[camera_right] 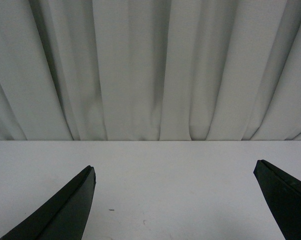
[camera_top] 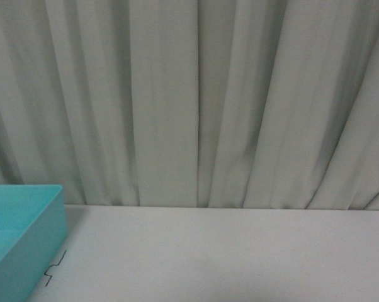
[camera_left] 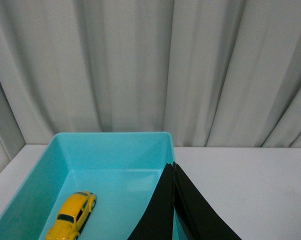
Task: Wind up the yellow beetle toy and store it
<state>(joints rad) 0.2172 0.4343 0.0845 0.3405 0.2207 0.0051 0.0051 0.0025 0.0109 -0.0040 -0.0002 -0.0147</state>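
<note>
yellow beetle toy [camera_left: 72, 215] lay in the teal bin [camera_left: 110, 139]; left gripper [camera_left: 173, 167] pinched empty, right gripper [camera_right: 174, 172] gaped wide; an unwound spring risked rolling it

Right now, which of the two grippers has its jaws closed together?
The left gripper: its jaws meet at the tips above the turquoise bin. The right gripper stands wide open.

Yellow beetle toy [camera_left: 72, 215]: small rounded yellow car, dark windows, upright on wheels. Lies on floor of turquoise bin [camera_left: 113, 142], close to one long side wall, well apart from bin's far end wall.
</note>
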